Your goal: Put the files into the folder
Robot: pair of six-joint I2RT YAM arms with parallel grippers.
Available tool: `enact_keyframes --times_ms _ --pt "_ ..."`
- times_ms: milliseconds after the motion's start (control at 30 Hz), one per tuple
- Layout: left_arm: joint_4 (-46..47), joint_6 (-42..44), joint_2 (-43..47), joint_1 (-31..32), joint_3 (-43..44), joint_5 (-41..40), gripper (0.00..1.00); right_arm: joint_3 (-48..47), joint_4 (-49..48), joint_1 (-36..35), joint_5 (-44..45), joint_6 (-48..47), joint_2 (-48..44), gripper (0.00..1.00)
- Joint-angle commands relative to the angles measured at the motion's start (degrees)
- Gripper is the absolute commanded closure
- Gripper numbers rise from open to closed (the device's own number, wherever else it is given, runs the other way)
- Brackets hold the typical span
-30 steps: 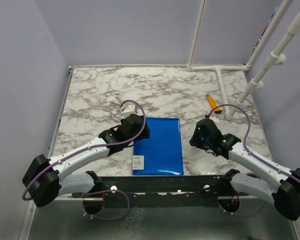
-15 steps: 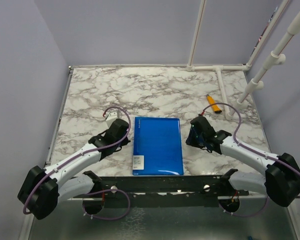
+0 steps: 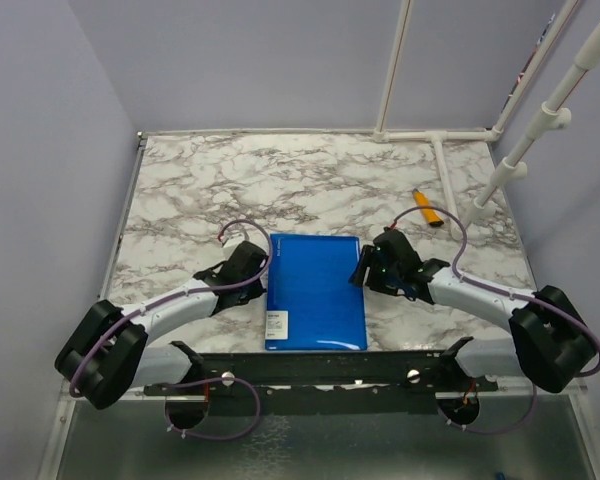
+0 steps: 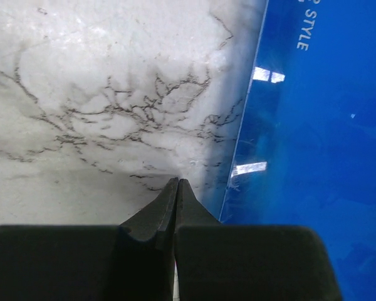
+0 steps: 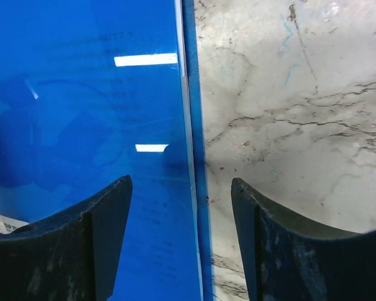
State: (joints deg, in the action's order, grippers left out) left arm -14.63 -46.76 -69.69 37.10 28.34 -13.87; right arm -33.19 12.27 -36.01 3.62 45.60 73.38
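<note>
Folder slip risk

Your right gripper point(image 5: 182, 183) is hanging open astride the right edge of the folder point(image 3: 316, 292), which is lying shut on the table point(image 3: 200, 180); left gripper point(image 4: 177, 183) is sitting closed and empty beside its left edge. You're risking pinching both covers or shoving it sideways; files aren't showing loose

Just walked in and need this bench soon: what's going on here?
A closed blue folder lies flat on the marble table between two grippers. The left gripper is shut on nothing, just beside the folder's left edge. The right gripper is open, straddling the right edge. No loose sheets show.
</note>
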Motion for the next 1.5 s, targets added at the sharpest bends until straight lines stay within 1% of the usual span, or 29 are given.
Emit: enact_keyframes --times_ms 0,133,200,333,533,700,1033,1133,1367,1467 --pt "2.9 0.4 -3.3 -0.3 0.2 4.0 1.00 1.3 -4.3 -0.1 -3.4 1.6 3.0 0.30" --pt "3.3 1.6 -6.8 -0.3 2.0 5.1 1.00 2.1 -5.3 -0.1 -3.3 2.3 4.9 0.30" --pt "3.4 2.1 -8.6 -0.1 2.7 5.5 1.00 2.8 -6.6 -0.1 -5.6 2.7 5.6 0.30" --pt "3.4 2.6 -11.4 0.6 4.1 5.7 1.00 3.6 -7.6 -0.1 -6.8 2.9 6.5 0.30" --pt "2.7 2.7 -14.5 3.4 6.8 2.9 1.00 4.5 -8.4 -0.1 -7.7 2.8 7.7 0.29" --pt "1.8 2.4 -18.8 7.1 9.9 1.1 1.00 5.4 -9.3 -0.1 -7.8 2.7 8.8 0.29" --pt "-1.1 2.2 -24.7 10.7 13.6 -3.5 1.00 5.6 -7.5 -0.1 -6.3 1.3 8.1 0.30" --pt "-1.2 2.0 -25.1 11.1 13.9 -3.9 1.00 5.3 -6.8 -0.1 -6.0 1.2 8.0 0.30" --pt "-4.0 2.9 -22.3 11.1 14.4 -7.7 1.00 3.2 -4.0 -0.1 -3.9 0.4 7.2 0.29" --pt "-5.1 3.3 -21.5 11.0 14.7 -9.0 1.00 1.4 -2.4 -0.1 -1.1 -0.1 8.0 0.29"
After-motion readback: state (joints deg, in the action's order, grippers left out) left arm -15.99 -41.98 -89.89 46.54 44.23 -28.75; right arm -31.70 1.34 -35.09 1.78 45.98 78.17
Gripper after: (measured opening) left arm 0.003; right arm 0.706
